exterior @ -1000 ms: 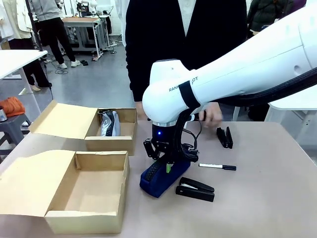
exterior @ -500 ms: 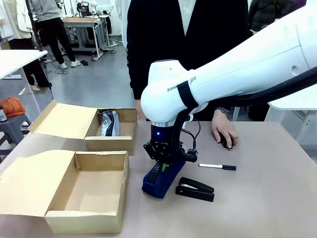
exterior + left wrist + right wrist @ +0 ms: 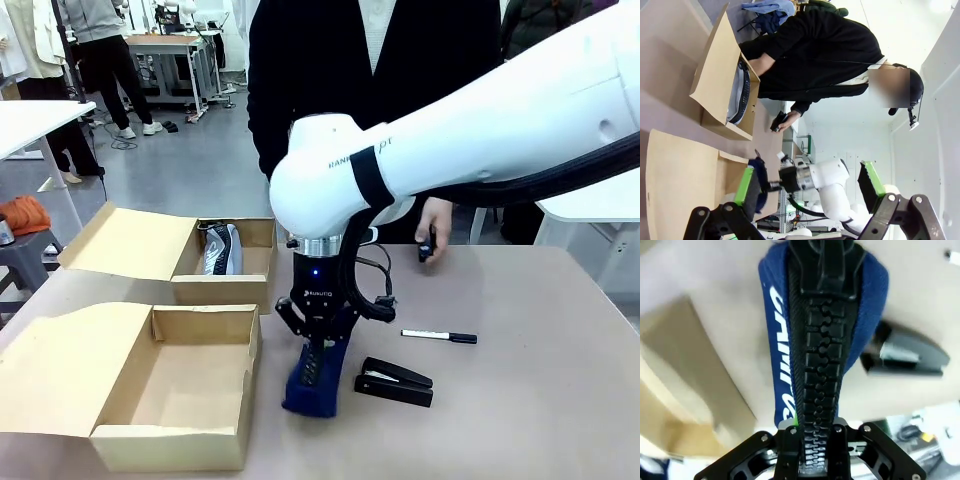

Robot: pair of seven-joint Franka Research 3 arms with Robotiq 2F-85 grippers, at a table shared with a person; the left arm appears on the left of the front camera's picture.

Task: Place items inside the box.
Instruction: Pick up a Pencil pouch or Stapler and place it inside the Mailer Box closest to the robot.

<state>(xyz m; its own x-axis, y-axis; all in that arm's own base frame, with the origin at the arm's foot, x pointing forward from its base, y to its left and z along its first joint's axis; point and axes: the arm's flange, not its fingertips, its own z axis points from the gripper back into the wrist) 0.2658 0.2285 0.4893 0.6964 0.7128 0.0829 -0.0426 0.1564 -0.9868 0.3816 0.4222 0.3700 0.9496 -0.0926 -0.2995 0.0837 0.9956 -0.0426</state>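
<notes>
1. My right jaws are clamped shut on the zip edge of the navy blue zip pouch (image 3: 312, 378). It hangs nearly upright beneath them, just right of the near box (image 3: 165, 448). I can't tell whether its lower end is clear of the desk (image 3: 540, 420).
2. In the right wrist view the bite sits on the zipper line, with the soft pouch body dangling ahead. I judge this a narrow hold on fabric that can swing or slip, so I want slow, smooth motion.
3. I would lift straight up first, until the bottom of the pouch is above the near box's right wall. Going sideways too early risks snagging the cardboard and shoving the box.
4. The black stapler (image 3: 395, 381) lies just beside the pouch on its right, and the marker pen (image 3: 438, 336) lies a little beyond. A vertical lift should stop the hanging end from sweeping into them.
5. Next I would carry it left over the bare floor of the near box, lower until the pouch settles, and only then release.
6. My left jaws stand open with nothing between the green pads (image 3: 746, 184). I would leave that arm parked.
7. Across the desk the person's hand (image 3: 436, 222) holds a second stapler (image 3: 427, 248). The far box (image 3: 222, 292) holds the grey zip pouch (image 3: 221, 250). I would keep my path low and near.
</notes>
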